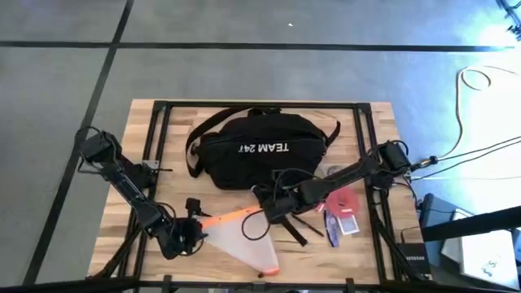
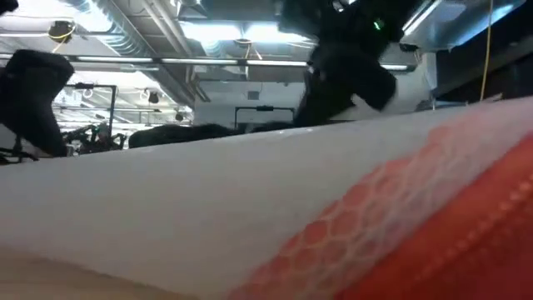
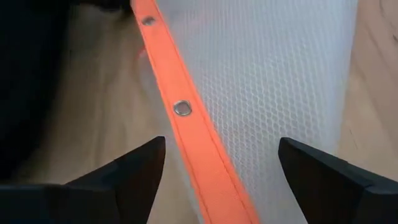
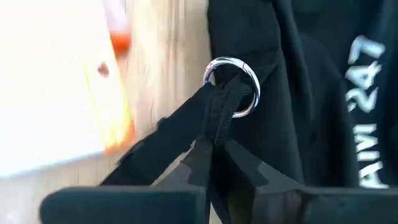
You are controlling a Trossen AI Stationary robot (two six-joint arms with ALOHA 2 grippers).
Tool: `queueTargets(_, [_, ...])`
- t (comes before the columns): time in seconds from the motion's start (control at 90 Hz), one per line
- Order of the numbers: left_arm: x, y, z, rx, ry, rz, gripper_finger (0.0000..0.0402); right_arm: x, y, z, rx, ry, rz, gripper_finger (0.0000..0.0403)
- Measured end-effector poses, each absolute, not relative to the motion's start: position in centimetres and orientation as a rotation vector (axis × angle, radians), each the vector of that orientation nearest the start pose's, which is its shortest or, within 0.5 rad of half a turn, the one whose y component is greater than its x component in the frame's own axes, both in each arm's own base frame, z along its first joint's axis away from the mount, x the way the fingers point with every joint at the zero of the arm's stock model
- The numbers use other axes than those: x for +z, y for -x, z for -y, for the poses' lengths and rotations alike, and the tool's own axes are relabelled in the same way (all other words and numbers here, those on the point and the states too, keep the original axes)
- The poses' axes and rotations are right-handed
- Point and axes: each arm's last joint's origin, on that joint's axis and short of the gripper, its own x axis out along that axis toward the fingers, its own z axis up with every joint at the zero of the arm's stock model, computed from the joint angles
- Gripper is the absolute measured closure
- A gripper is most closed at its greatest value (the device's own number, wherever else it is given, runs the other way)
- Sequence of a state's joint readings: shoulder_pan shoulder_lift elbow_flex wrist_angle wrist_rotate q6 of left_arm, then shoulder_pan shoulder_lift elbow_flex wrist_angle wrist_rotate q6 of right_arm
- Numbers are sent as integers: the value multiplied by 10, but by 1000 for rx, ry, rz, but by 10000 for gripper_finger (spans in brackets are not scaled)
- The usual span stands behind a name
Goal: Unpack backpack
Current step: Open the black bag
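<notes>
The backpack [image 1: 259, 150] lies on the far middle part of the worktop [image 1: 378, 268], with its white letters facing up. The right gripper [image 4: 214, 146] is pinched tight on a black strap [image 4: 171, 134] just below a metal ring [image 4: 233, 87], probably so the bag does not slide. The left gripper [image 3: 221, 171] is spread wide open over the orange edge [image 3: 186, 124] of a see-through pouch [image 1: 244, 244], which lies in front of the bag, perhaps to take it or move it away.

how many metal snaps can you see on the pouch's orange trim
2, both in the left wrist view on the orange trim: one snap mid-strip, another snap farther along. More may be hidden beyond the frame.
</notes>
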State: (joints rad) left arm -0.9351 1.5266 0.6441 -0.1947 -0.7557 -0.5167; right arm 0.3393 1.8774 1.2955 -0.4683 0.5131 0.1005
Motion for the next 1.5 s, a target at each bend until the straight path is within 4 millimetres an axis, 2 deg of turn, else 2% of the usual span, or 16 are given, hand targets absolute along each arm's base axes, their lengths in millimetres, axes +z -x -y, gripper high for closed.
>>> queueTargets(0.244, [153,-161,191,43,-298,-642,103,248,-383,-119,-225,411,-879,398])
queueTargets(0.511, [156,-151,192,30,-307,-643,103,330,-386,-126,-236,344,-786,399])
queueTargets(0.711, [154,-145,193,41,-279,-656,103,382,-373,-142,-149,270,-698,399])
queueTargets(0.967, [154,-142,194,45,-286,-656,103,437,-343,-168,-42,224,-594,399])
queueTargets(1.1, [154,-142,194,53,-287,-647,103,457,-325,-178,9,221,-559,400])
queueTargets(1.222, [155,-143,193,71,-293,-629,103,469,-317,-184,35,206,-518,400])
queueTargets(1.5, [158,-144,193,109,-312,-583,103,467,-317,-184,31,214,-530,400])
